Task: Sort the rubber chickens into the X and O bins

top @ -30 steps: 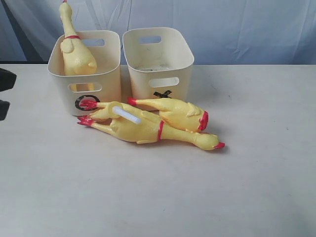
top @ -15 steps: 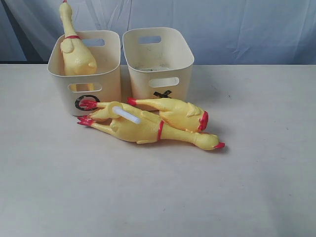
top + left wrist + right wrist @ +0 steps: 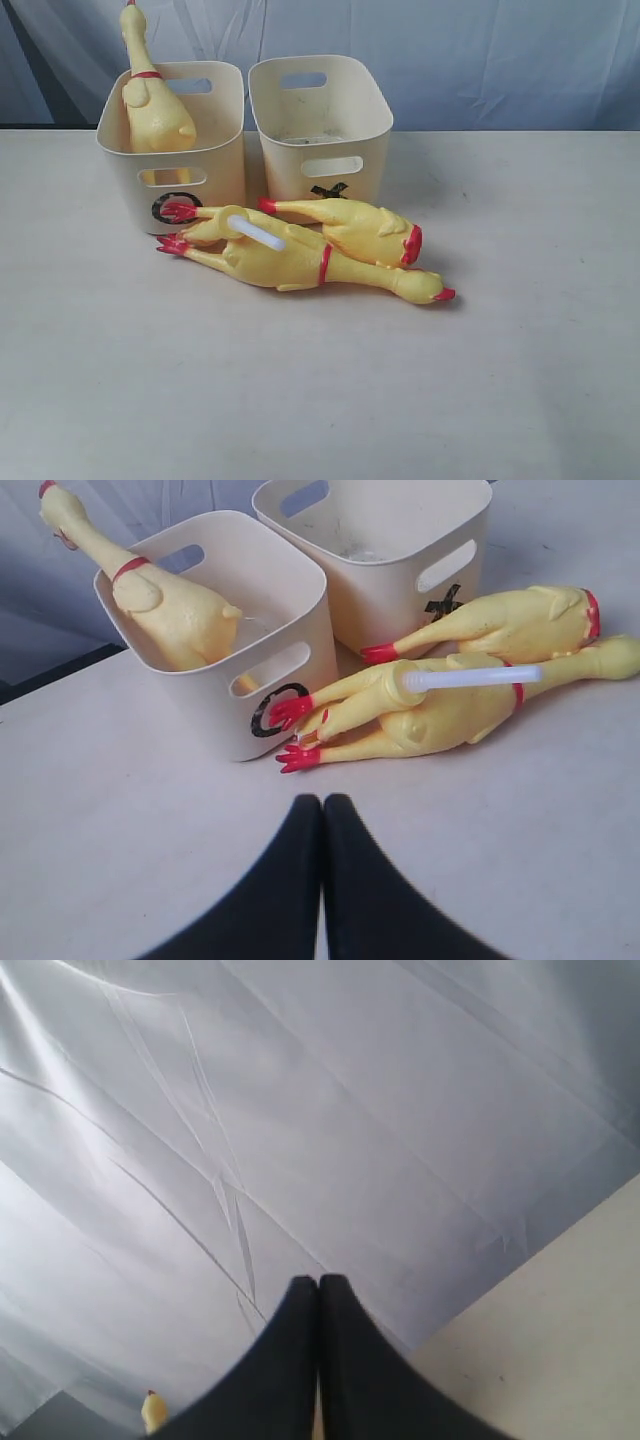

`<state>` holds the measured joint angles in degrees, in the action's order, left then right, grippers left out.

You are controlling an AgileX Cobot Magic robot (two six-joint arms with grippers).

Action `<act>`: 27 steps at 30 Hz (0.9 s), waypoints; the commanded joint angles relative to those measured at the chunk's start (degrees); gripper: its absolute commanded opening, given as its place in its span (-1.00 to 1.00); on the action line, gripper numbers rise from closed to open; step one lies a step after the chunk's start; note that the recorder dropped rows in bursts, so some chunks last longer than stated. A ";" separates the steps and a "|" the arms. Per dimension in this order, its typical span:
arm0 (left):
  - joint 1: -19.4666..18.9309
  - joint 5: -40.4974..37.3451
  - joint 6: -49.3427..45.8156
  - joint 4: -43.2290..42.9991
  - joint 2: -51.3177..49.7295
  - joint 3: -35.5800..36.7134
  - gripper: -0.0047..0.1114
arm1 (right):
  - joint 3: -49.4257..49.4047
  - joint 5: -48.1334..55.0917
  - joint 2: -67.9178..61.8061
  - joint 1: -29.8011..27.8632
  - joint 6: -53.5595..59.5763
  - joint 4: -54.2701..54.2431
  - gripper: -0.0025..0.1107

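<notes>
Two cream bins stand side by side at the back of the table. The O bin (image 3: 205, 170) on the left holds one rubber chicken (image 3: 150, 105) standing on end, neck up past the rim. The X bin (image 3: 320, 110) on the right looks empty. Two more rubber chickens lie on the table before the bins: the front chicken (image 3: 300, 265), with a white tube sticking out of a torn-off neck and head lying on it, and the back chicken (image 3: 355, 228). My left gripper (image 3: 322, 802) is shut and empty, short of the red feet (image 3: 298, 757). My right gripper (image 3: 318, 1282) is shut, facing the backdrop.
A pale wrinkled sheet (image 3: 480, 50) hangs behind the table. Bare tabletop (image 3: 300, 400) spreads in front of the chickens and to both sides. Neither arm shows in the exterior view.
A dark arm part at the left edge of the exterior view one second ago has gone out of sight. The chickens and bins have not moved.
</notes>
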<state>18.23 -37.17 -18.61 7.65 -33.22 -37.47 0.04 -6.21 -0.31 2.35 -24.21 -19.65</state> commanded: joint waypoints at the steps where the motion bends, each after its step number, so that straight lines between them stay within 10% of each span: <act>1: 0.27 2.43 0.21 0.68 4.41 2.14 -0.92 | 2.22 6.91 0.31 0.35 -0.50 3.76 -0.97; 14: 0.27 3.96 0.81 1.48 11.81 5.25 -0.92 | 22.26 32.75 -11.27 5.94 36.17 -5.32 -0.97; 27: 0.27 4.23 0.81 1.76 14.17 5.25 -0.92 | 29.44 41.03 -41.54 6.40 89.88 -49.96 -0.97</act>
<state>18.23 -33.69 -18.25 8.37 -19.28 -32.47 27.28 33.48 -35.83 8.58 56.04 -60.86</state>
